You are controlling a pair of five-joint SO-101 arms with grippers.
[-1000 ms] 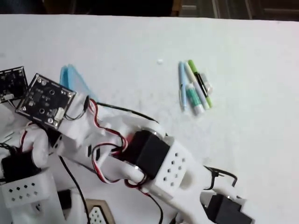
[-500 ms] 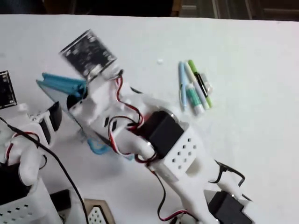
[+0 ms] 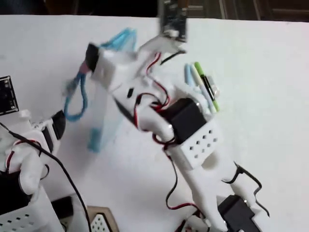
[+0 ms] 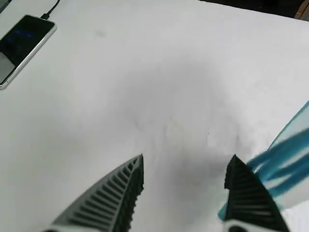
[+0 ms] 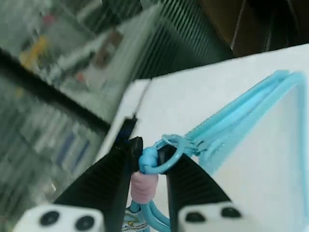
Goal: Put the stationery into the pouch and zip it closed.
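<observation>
R pincer (image 5: 150, 153): clamped on pull cord (image 5: 147, 159) of pouch; blue knot is pinched betw. the two black tips.
Pull cord: blue, w/ pink bead (image 5: 144, 186) just below the knot; tied to a blue ring (image 5: 176, 142) at the zip end. In high view a loose loop is seen hanging beside the pouch.
Print: small printed tag (image 5: 126, 220) below the bead; not legible.
Pouch (image 3: 101, 125): light blue, see-thru sides, blue zip edge. Hung from R pincer, slanted, gripped end uppermost, over table betw. L pincer and stationery. Whether lower end touches table cannot be told.
Pouch contents: cannot be made out. Zip open or closed: cannot be told.
Stationery (image 3: 203, 92): several pcs laid side by side on table, outside pouch, just beside R arm. Blue pen, green marker, white pen and short teal-and-white stick are noted. Markings too small to read.
L pincer (image 4: 187, 159): fingers spread wide, held low over table; pouch edge just beside one tip.
Table (image 3: 270, 135): white surface.
Phone (image 4: 21, 46): dark, laid flat on table, cable attached, well apart from L pincer. Screen text not legible.
</observation>
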